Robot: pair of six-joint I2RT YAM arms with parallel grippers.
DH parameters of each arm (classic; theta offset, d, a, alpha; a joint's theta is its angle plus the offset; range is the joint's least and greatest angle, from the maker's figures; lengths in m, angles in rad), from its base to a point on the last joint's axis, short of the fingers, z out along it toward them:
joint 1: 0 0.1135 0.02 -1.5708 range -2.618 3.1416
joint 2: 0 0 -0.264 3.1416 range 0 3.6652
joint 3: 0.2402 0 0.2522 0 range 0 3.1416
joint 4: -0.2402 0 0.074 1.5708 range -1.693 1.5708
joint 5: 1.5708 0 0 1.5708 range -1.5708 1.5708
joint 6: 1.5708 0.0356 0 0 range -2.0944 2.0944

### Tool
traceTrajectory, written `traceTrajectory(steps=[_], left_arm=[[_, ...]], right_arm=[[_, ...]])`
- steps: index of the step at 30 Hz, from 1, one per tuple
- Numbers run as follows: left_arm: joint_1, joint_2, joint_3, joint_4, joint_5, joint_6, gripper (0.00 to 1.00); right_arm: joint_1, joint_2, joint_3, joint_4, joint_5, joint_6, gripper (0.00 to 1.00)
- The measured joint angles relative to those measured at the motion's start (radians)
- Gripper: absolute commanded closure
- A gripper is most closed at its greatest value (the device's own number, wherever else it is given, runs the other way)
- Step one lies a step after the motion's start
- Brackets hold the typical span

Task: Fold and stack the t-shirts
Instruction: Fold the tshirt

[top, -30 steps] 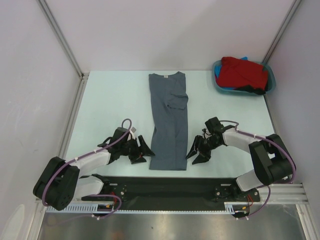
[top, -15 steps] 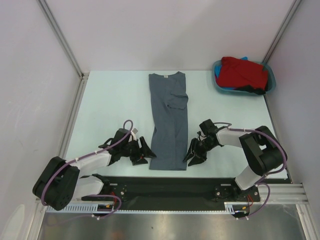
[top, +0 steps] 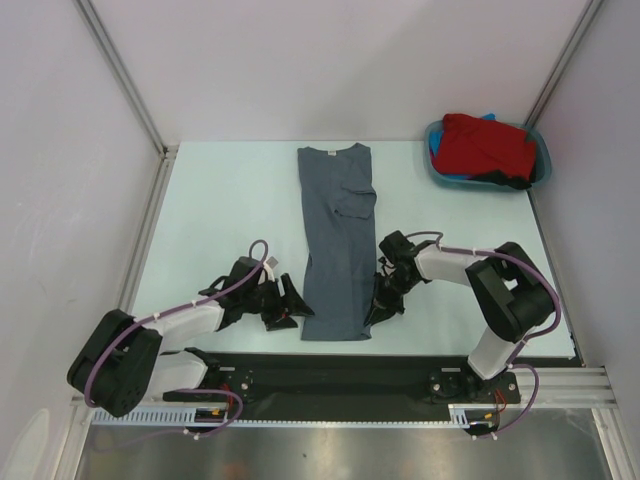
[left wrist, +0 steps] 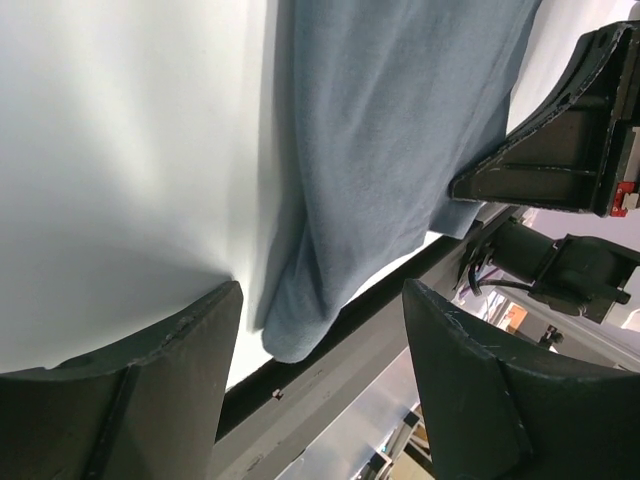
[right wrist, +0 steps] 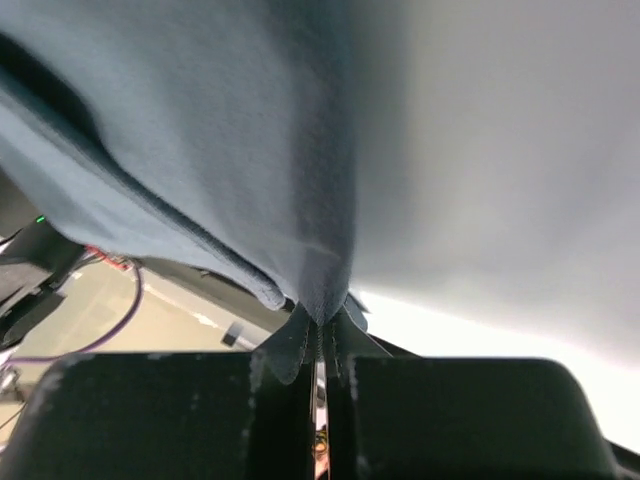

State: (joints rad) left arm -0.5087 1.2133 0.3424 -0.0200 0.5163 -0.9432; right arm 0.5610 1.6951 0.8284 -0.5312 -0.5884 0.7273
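Your slate-grey cloth t-shirt (top: 337,245), folded into a long strip, lies flat on the pale desk (top: 220,210), well left of the teal plastic tub (top: 544,165). Your right gripper (top: 376,308) is clenched on its hem corner nearer the tub. Your left gripper (top: 292,305) gapes beside the farther corner. The crosswise fold looks to be in hand, so pinch that corner too, then lift both toward the collar.

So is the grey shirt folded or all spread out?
Partly folded: the grey shirt lies as a long narrow strip, its sides turned in over the middle, not yet folded short.
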Motion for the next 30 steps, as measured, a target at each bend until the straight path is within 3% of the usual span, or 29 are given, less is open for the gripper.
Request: traceTrajectory(steps=[6,8,14,18,21,30], left_arm=[[0.0,0.004,0.0,0.005,0.004,-0.003,0.28],[-0.002,0.005,-0.001,0.006,0.004,-0.003,0.27],[-0.007,0.011,-0.002,0.009,0.004,-0.005,0.33],[-0.03,0.012,0.051,-0.046,0.007,0.019,0.36],[-0.048,0.02,0.134,-0.053,0.022,0.038,0.36],[-0.132,0.142,0.358,0.006,0.086,0.063,0.37]], right_arm=[[0.001,0.0,0.043,-0.117,0.096,-0.025,1.0],[0.002,-0.001,0.059,-0.156,0.129,-0.031,0.95],[0.002,-0.005,0.072,-0.222,0.178,-0.049,0.92],[0.002,-0.006,0.074,-0.249,0.188,-0.058,0.45],[0.001,-0.011,0.076,-0.272,0.197,-0.072,0.39],[-0.021,-0.102,0.14,-0.364,0.294,-0.089,0.43]])
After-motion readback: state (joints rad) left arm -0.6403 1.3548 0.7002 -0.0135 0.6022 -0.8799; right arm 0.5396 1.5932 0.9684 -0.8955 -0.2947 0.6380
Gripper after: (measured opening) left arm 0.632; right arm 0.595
